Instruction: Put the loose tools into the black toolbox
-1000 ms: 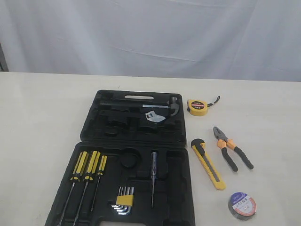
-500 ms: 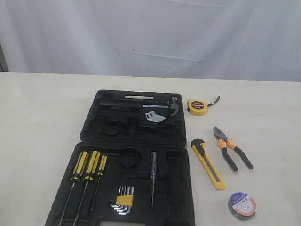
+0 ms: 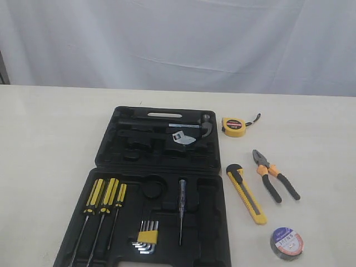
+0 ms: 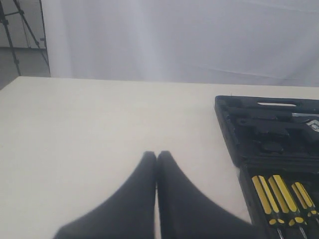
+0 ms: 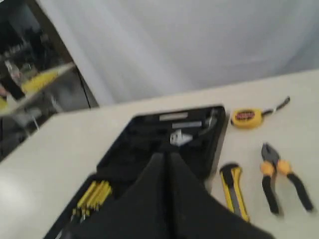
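The black toolbox [image 3: 111,153] lies open on the table, both halves flat. To its right on the bare table lie the yellow tape measure [image 3: 233,126], the orange-black pliers [image 3: 275,174], the yellow-black utility knife [image 3: 246,193] and the dark tape roll [image 3: 286,242]. Neither arm shows in the exterior view. My left gripper [image 4: 157,155] is shut and empty above bare table, left of the toolbox [image 4: 229,124]. My right gripper [image 5: 165,157] is shut and empty, held short of the toolbox [image 5: 119,149]; beyond it lie the knife [image 5: 234,191], pliers [image 5: 279,174] and tape measure [image 5: 245,118].
In the near half of the box sit three yellow-handled screwdrivers [image 3: 103,196], a hex key set [image 3: 146,236] and a thin tester screwdriver [image 3: 181,211]. A hammer [image 3: 192,125] rests in the far half. A white curtain hangs behind the table.
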Motion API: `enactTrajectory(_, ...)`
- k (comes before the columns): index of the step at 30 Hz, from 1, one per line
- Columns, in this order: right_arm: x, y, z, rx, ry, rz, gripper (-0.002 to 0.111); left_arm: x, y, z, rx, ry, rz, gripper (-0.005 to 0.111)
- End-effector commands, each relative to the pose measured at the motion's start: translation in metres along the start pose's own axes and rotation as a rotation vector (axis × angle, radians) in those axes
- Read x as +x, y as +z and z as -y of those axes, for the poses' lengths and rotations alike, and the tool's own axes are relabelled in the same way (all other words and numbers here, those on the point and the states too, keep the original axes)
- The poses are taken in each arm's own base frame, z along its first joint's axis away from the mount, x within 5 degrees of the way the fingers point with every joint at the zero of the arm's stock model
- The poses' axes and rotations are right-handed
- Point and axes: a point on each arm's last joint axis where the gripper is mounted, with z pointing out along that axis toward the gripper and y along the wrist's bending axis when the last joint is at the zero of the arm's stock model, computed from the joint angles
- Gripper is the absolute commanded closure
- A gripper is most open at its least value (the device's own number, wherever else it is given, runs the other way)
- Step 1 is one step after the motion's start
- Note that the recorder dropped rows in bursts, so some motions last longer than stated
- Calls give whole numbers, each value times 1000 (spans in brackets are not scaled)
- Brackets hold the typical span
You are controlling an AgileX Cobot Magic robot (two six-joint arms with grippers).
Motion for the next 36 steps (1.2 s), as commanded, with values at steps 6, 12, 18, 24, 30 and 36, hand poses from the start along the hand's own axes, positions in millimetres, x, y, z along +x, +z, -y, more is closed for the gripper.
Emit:
enactTrajectory(6,-64,65,-32,77,-206,-912,109,1,0,0,3,-3,0,107)
enactTrajectory(12,-51,130,-13,105,-206,-1142,109,1,0,0,3,-3,0,107)
enactTrajectory(18,-4,153,20,206,-142,-1220,109,1,0,0,3,-3,0,107)
enactTrajectory(24,39,161,45,324,-95,-1252,108,1,0,0,3,-3,0,107)
enactTrajectory(30,40,163,48,331,-114,-1253,69,1,0,0,3,-3,0,107)
enactTrajectory(36,39,164,48,337,-101,-1230,16,1,0,0,3,-3,0,107)
